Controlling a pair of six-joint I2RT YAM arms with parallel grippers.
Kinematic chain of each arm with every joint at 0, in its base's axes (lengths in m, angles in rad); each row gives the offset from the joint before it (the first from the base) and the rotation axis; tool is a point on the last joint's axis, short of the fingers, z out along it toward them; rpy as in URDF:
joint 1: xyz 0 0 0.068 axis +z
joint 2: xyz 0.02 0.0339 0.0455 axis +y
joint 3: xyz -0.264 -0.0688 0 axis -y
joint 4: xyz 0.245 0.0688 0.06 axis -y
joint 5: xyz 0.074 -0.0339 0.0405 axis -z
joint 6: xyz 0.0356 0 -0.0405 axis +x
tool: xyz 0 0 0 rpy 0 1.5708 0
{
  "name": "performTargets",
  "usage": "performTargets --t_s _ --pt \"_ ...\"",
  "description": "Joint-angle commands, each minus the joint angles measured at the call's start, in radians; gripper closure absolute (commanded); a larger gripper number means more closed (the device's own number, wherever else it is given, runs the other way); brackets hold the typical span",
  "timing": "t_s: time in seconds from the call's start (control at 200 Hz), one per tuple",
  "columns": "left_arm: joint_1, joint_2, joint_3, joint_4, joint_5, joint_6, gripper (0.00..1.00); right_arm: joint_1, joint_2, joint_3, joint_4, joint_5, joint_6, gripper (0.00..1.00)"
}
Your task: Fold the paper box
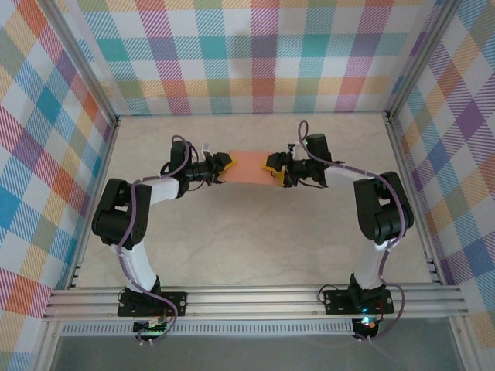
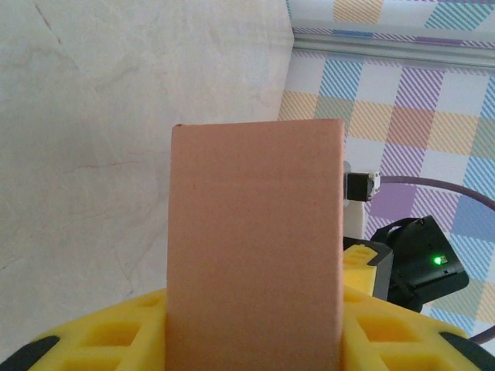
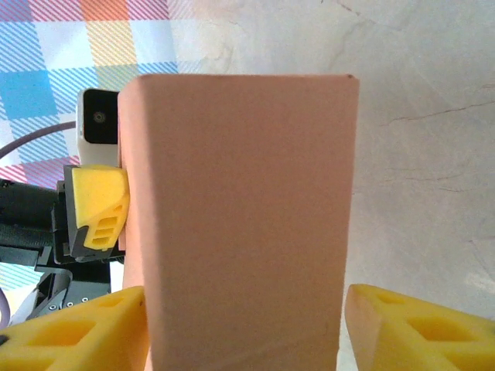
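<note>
A pale, marbled tabletop (image 1: 255, 239) sits inside walls of pastel plaid cloth (image 1: 255, 54). Near the middle of the table, the paper box (image 1: 249, 167) spans the gap between the two arms. It is a salmon-orange box of matte card with crisp straight edges. The left gripper (image 1: 224, 165) clasps one end between its yellow, ribbed fingers (image 2: 100, 332). The right gripper (image 1: 272, 165) is letting go of the opposite end, with its yellow fingers (image 3: 402, 332) flanking the box.
</note>
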State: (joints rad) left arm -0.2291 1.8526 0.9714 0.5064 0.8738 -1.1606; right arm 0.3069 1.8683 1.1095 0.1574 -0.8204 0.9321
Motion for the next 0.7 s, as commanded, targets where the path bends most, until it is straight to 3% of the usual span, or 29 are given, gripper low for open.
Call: performTargets --t_s 0.0,0.24,0.41,0.695 --pt "0.013 0.028 -0.018 0.048 0.035 -0.073 0.61 -0.010 -0.051 -0.019 0.063 0.032 -0.012 0.30" --pt "0.022 0.050 -0.023 -0.020 0.008 -0.084 0.60 -0.013 -0.151 -0.041 -0.049 0.175 -0.206 0.25" --pt "0.022 0.071 -0.017 -0.072 0.014 -0.119 0.60 -0.013 -0.262 -0.081 -0.132 0.315 -0.494 0.24" --pt "0.024 0.043 -0.006 -0.212 0.013 -0.117 0.60 -0.008 -0.389 -0.151 -0.139 0.397 -1.015 0.19"
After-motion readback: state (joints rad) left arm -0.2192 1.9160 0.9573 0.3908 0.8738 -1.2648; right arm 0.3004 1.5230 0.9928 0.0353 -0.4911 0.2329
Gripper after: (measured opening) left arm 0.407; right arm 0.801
